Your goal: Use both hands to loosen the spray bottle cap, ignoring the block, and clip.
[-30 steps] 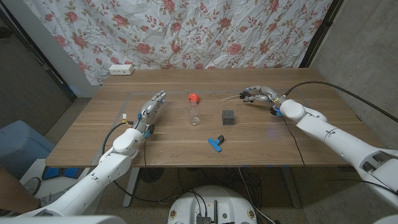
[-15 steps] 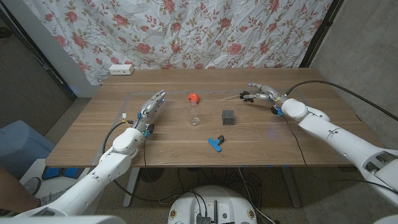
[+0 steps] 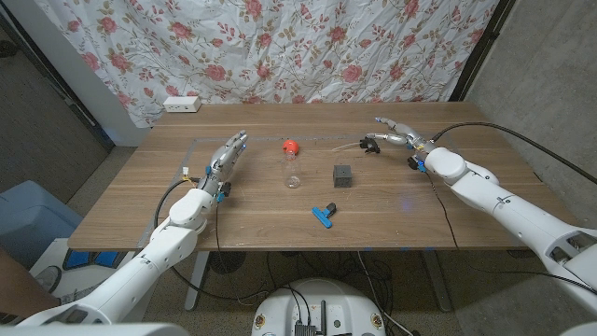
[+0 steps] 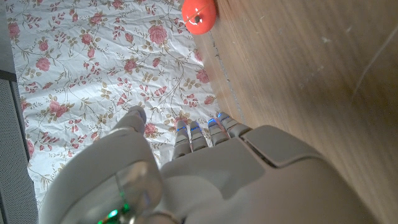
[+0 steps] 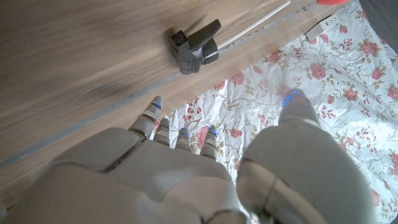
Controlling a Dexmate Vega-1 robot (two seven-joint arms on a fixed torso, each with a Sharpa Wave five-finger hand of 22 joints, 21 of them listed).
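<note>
From the head camera, the left hand (image 3: 228, 157) sits at about nine o'clock on the wooden table (image 3: 140, 196), fingers straight and close together, pointing toward the far edge, holding nothing. The left wrist camera shows the same fingers (image 4: 205, 134) held side by side, thumb set apart, with the red ball-shaped top (image 4: 199, 15) beyond them.

Near the table's middle, toward twelve o'clock, the clear bottle (image 3: 292, 169) stands upright with that red top (image 3: 290, 147) on it. The bottle looks see-through; whether anything is inside cannot be told.

At about five o'clock from the bottle lies a blue clip (image 3: 323, 215). A small dark block (image 3: 342, 175) stands at three o'clock from the bottle, just apart from it.

At about two o'clock lies the black spray cap (image 3: 372, 145) with its thin white tube (image 3: 346, 147), detached from the bottle. The right hand (image 3: 396, 138) is just beside it, fingers extended and gripping nothing. In the right wrist camera the fingers (image 5: 180, 134) are held narrowly apart, thumb aside, clear of the cap (image 5: 194, 48).
</note>
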